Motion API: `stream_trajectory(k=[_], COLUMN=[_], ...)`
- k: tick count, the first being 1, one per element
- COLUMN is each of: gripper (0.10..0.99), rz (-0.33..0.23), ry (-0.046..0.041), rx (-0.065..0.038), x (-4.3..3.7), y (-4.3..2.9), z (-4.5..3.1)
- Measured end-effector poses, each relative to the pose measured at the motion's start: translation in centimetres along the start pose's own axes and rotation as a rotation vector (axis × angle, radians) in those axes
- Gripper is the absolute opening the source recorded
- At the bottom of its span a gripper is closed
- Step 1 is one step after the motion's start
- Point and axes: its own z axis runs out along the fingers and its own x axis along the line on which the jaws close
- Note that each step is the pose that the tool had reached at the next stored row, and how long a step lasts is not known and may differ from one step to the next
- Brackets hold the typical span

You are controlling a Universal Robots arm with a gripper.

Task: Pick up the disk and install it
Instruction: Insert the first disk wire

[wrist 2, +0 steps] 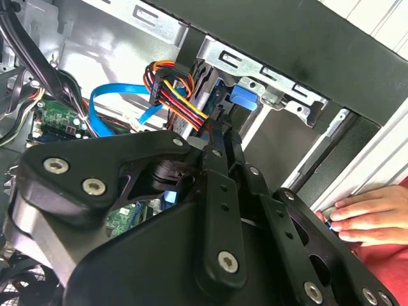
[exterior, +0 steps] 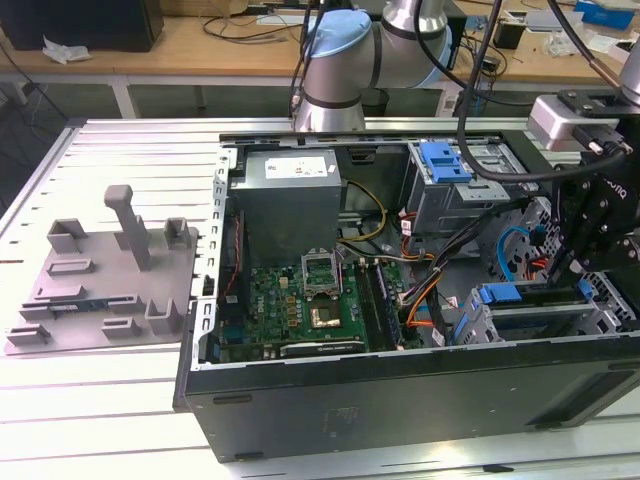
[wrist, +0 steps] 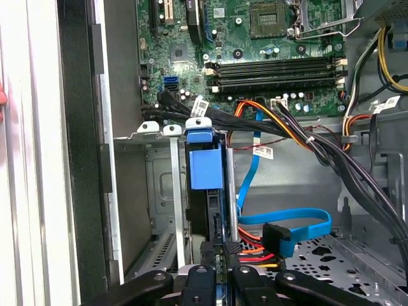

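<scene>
The disk (wrist: 206, 167) stands on edge in a slot of the metal drive cage (wrist: 150, 191) at the front corner of the open computer case. Its blue bracket tab faces up. My gripper (wrist: 220, 250) is right over the disk's end, fingers drawn close on either side of the thin dark edge. In the second wrist view the gripper (wrist 2: 220, 131) points into the cage, next to the blue bracket of the disk (wrist 2: 243, 95). In the exterior view the gripper (exterior: 568, 275) hangs over the cage at the exterior view's right, with the disk (exterior: 500, 294) below it.
Orange, red and black power cables (wrist: 268, 252) and a blue flat cable (wrist: 287, 223) lie close beside the cage. A person's hand (wrist 2: 363, 213) is over the table beside the case. The motherboard (exterior: 300, 300), grey power supply (exterior: 290, 200) and a blue latch (exterior: 445, 160) lie farther in. A grey fixture plate (exterior: 110, 280) sits outside.
</scene>
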Motion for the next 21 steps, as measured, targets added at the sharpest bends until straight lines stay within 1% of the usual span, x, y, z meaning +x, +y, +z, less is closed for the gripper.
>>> stream_trajectory(k=[15,21], gripper=[0.169,0.169], rz=[0.000,0.000], ry=[-0.0003,-0.0002], rx=[0.000,0.000], x=[-0.03,-0.19], y=[0.07,0.08], z=[0.29,0.31])
